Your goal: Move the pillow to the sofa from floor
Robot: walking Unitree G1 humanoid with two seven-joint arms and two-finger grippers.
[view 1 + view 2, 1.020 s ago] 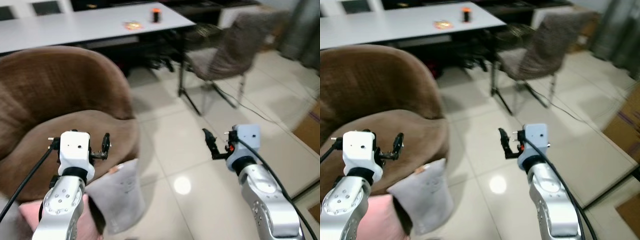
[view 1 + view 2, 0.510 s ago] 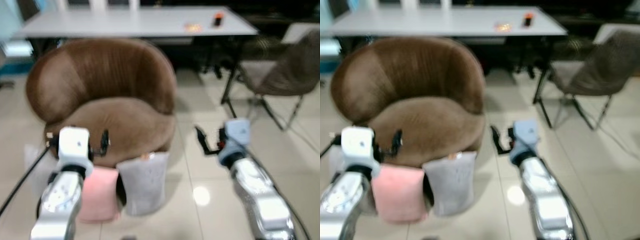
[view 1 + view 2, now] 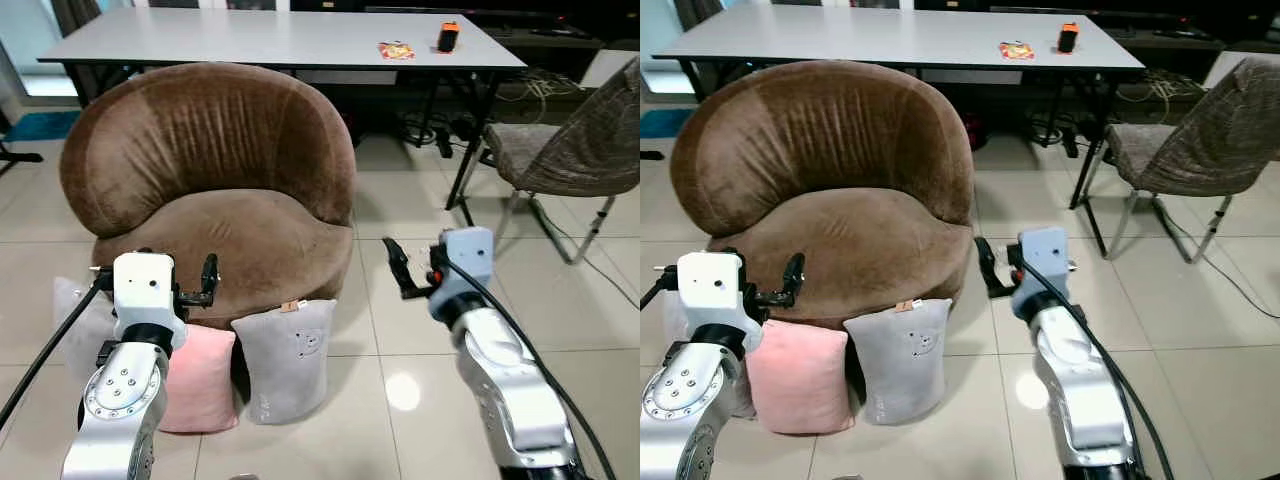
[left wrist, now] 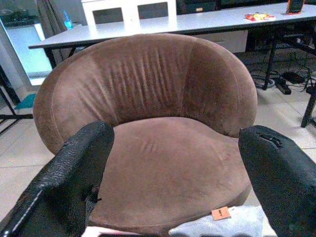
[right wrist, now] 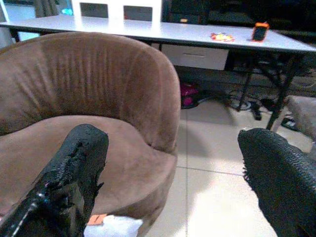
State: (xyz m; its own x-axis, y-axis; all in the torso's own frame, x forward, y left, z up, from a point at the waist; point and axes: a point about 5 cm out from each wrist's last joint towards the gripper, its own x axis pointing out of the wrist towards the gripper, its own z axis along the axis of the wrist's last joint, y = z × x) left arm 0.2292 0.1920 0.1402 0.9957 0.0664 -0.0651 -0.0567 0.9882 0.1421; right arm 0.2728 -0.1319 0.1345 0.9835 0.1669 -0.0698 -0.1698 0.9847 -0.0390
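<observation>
Just below and in front of my left hand (image 3: 208, 280), whose two fingers stand wide apart and grip nothing, the pillows lean upright against the base of the brown sofa (image 3: 215, 190). The pink pillow (image 3: 200, 378) sits almost straight under that hand, on the floor (image 3: 400, 400), with the grey pillow (image 3: 288, 358) touching it on the side toward my right. A third, pale pillow (image 3: 70, 305) shows partly behind my left arm, further to my left.

My right hand (image 3: 392, 265) is also spread open and empty, held out over bare tile to the right of the sofa's base. The grey pillow lies down and to the left of it, between my two hands but closer to the left one.

So my left arm is the nearer one for either the pink or the grey pillow. Both stand on edge, long axis roughly vertical, flat faces toward me, top edges just under the seat's front rim. I judge that reaching one calls for lowering the left hand and closing on a top edge, then lifting up and forward onto the seat cushion, which lies directly beyond the hand in the left wrist view. Nothing has been lifted yet.
</observation>
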